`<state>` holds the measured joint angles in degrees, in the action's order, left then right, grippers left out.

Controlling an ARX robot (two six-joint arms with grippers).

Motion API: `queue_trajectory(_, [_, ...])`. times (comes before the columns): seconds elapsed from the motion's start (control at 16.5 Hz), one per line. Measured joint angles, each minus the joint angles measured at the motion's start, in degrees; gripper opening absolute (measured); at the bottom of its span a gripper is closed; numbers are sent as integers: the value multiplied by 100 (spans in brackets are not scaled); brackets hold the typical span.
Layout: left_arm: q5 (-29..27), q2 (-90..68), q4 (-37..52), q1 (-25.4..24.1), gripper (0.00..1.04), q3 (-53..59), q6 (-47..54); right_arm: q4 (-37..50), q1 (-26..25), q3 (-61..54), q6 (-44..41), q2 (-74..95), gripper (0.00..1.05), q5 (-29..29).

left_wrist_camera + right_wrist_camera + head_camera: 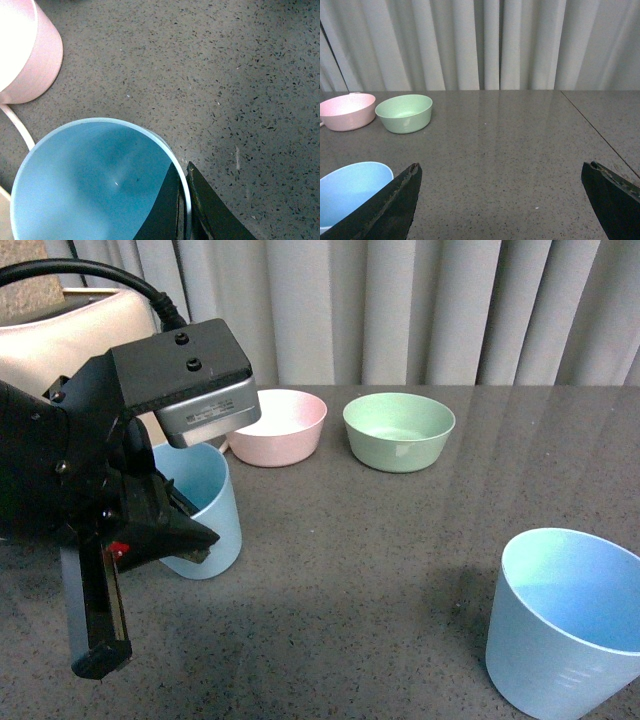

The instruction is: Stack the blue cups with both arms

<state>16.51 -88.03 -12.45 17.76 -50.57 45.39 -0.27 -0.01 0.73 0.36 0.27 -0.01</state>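
Observation:
One light blue cup (pixel 208 506) stands upright on the grey table at the left. My left gripper (pixel 190 540) is shut on its rim, one jaw inside and one outside, as the left wrist view shows (pixel 184 175), where the blue cup (pixel 90 185) fills the lower left. The second blue cup (pixel 565 625) stands upright at the front right. It also shows in the right wrist view (pixel 350 192) beside one jaw. My right gripper (pixel 500 172) is open and empty over bare table; it is out of the front view.
A shallow pink bowl (pixel 280 426) and a shallow green bowl (pixel 398 430) stand at the back of the table, before a grey curtain. The pink bowl (pixel 27 55) is near the held cup. A beige object (pixel 70 325) sits at the back left.

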Motion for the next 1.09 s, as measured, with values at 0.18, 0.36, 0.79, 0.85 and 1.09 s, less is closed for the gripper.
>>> queue_trajectory(0.18, [48,240,-232,79,2,-2,-59,0,0,0,-2,0,98,0])
queue_trajectory(0.36, [122,957,-457,780,2,-2,-188,2,0,0,0,0,98,0])
queue_trajectory(0.79, [-247,872,-317,1902,2,245,-485,0,0,0,0,0,98,0])
queue_trajectory(0.85, [-258,833,-295,1923,2,262,-487,0,0,0,0,0,98,0])
queue_trajectory(1.09, [-302,428,-247,1910,2,254,-568,0,0,0,-2,0,98,-2])
